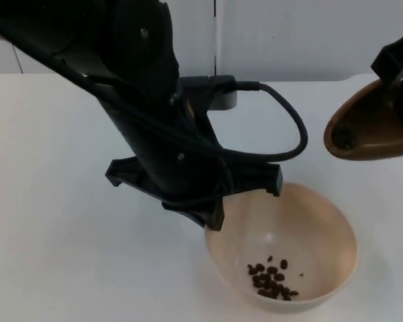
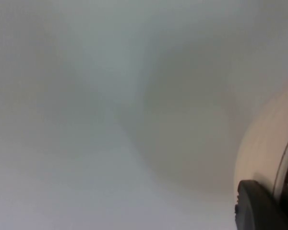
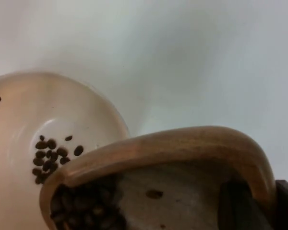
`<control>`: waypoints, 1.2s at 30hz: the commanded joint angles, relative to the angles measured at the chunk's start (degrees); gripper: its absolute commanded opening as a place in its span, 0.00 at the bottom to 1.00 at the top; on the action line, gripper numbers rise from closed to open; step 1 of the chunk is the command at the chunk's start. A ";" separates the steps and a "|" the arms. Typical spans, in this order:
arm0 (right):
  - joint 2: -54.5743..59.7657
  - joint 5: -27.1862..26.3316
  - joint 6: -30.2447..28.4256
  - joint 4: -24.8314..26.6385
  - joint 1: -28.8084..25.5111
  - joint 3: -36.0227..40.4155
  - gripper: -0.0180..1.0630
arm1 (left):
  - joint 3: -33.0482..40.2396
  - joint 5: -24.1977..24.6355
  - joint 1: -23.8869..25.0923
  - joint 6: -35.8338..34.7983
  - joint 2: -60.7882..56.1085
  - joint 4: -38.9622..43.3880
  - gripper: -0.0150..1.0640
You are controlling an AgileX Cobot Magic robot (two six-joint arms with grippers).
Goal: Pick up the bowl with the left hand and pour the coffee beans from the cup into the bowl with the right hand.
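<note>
Wooden cup [image 1: 369, 124] in right gripper [image 3: 259, 206], cream bowl [image 1: 322, 228] seemingly clamped by left gripper [image 1: 218, 215].

The left arm [image 1: 131, 87] reaches down from the upper left of the top view toward the lower middle of the frame, its wrist bent so that the left gripper [image 1: 218, 218] sits at the near left edge of the bowl [image 1: 309, 228], one fingertip [image 2: 261, 208] lying against the bowl's outer wall in the left wrist view. The right arm enters at the upper right edge of the top view, where the right gripper [image 1: 399, 74] clamps the rim of the tilted cup [image 1: 369, 124], with one finger [image 3: 237, 206] inside the cup in the right wrist view.
</note>
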 commanded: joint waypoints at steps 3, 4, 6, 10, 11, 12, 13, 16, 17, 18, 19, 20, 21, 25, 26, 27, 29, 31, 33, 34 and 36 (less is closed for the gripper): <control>-0.86 -2.09 -0.55 0.87 -0.97 -0.09 0.02 | -0.72 -2.25 0.40 -0.45 -0.62 1.92 0.01; -0.86 -2.55 -0.55 0.85 -1.34 -0.09 0.02 | -1.33 -2.56 1.80 -0.45 -0.62 2.77 0.01; -0.86 -2.88 -0.55 1.13 -1.49 0.01 0.02 | -1.55 -2.56 2.55 -0.45 -0.62 2.63 0.01; -0.61 -5.16 -0.55 1.41 -1.57 1.47 0.02 | -1.84 -2.45 6.96 -0.45 -0.62 2.42 0.01; -0.61 -5.16 -0.55 1.41 -1.57 1.47 0.02 | -1.84 -2.45 6.96 -0.45 -0.62 2.42 0.01; -0.38 -6.03 -0.40 1.41 -1.57 2.06 0.02 | -1.84 -2.18 8.03 -0.45 -0.62 2.42 0.01; -0.02 -7.77 0.32 1.02 -1.72 3.48 0.02 | -1.84 -1.96 9.82 -0.45 -0.62 2.42 0.01; 0.82 -9.96 0.84 1.51 -2.93 5.09 0.02 | -1.84 -1.82 11.79 0.18 -0.62 2.42 0.01; 1.36 -11.18 0.94 2.28 -3.86 5.85 0.02 | -1.84 -1.82 12.43 0.29 -0.52 2.52 0.01; 1.78 -12.13 0.94 3.28 -5.07 6.57 0.02 | -1.84 -1.98 12.98 0.71 -0.40 2.52 0.01; 2.32 -13.53 0.94 3.75 -6.26 7.17 0.02 | -1.84 -2.10 13.42 1.00 -0.10 2.52 0.01; 2.56 -14.63 1.32 3.91 -7.12 7.85 0.02 | -1.84 -2.25 13.90 1.75 0.04 2.52 0.01; 3.10 -15.91 1.73 3.91 -8.22 8.51 0.02 | -1.84 -2.25 14.11 1.75 0.40 2.52 0.01; 4.73 -18.19 2.11 4.03 -10.74 9.83 0.02 | -1.84 -2.75 15.04 1.75 2.12 2.52 0.01; 5.60 -18.51 2.11 4.16 -11.49 9.92 0.02 | -1.84 -3.02 15.04 1.75 2.52 2.67 0.01; 6.48 -19.00 2.11 4.16 -12.06 9.92 0.02 | -1.84 -3.30 15.04 1.75 2.93 3.15 0.01; 7.18 -19.75 2.11 4.16 -12.39 9.92 0.02 | -1.84 -3.59 15.04 1.75 3.44 3.14 0.01; 9.06 -21.31 2.92 3.73 -13.11 9.92 0.02 | -1.84 -4.19 15.04 1.75 4.19 3.14 0.01; 11.08 -23.14 3.18 2.57 -13.11 9.92 0.02 | -1.84 -4.57 15.04 1.75 5.03 3.14 0.01; 11.08 -23.14 3.18 2.57 -13.11 9.92 0.02 | -1.84 -4.57 15.04 1.75 5.03 3.14 0.01; 13.55 -24.81 4.47 2.21 -13.11 9.92 0.02 | -1.84 -4.80 15.04 1.75 5.53 3.14 0.01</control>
